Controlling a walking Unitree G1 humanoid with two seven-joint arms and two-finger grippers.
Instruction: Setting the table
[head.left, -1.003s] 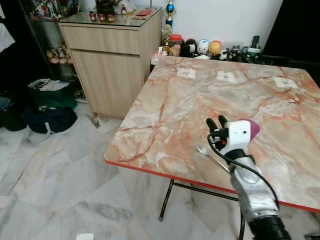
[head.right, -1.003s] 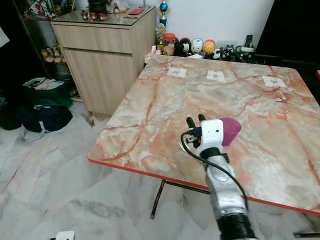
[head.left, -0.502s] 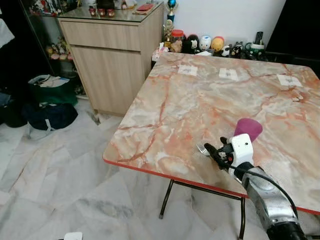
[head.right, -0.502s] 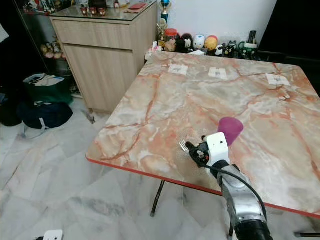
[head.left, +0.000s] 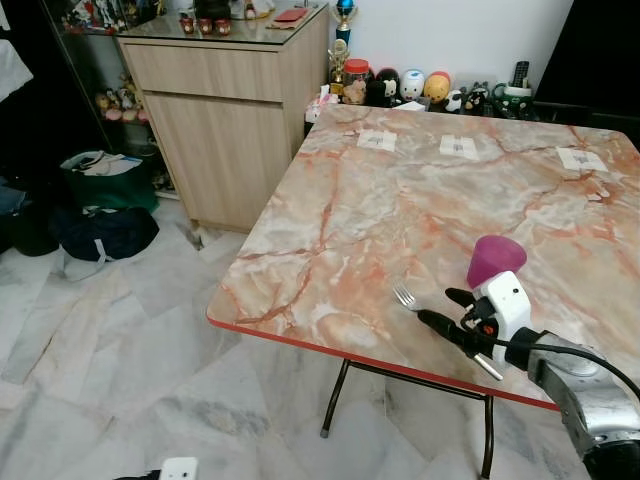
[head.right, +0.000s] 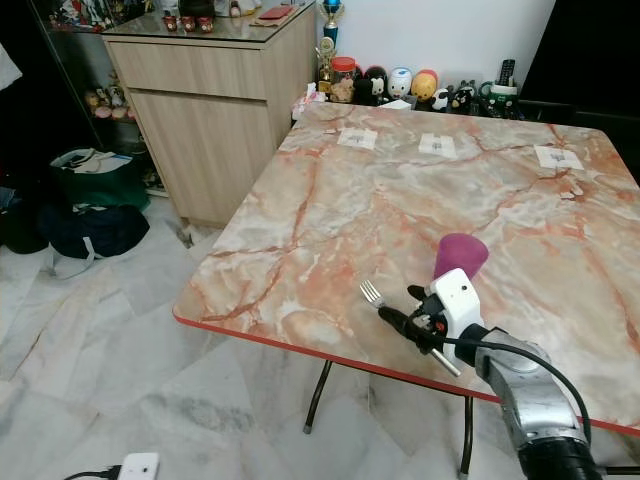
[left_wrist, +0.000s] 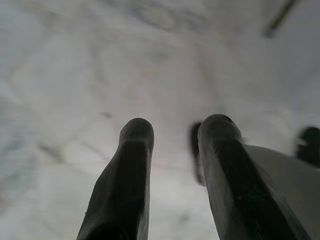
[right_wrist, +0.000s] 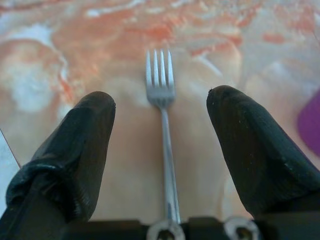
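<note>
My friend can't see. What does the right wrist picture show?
A silver fork lies flat on an orange and white marble table, between the two open black fingers of the robot's right claw. A bit of something purple peeks in at one edge.
</note>
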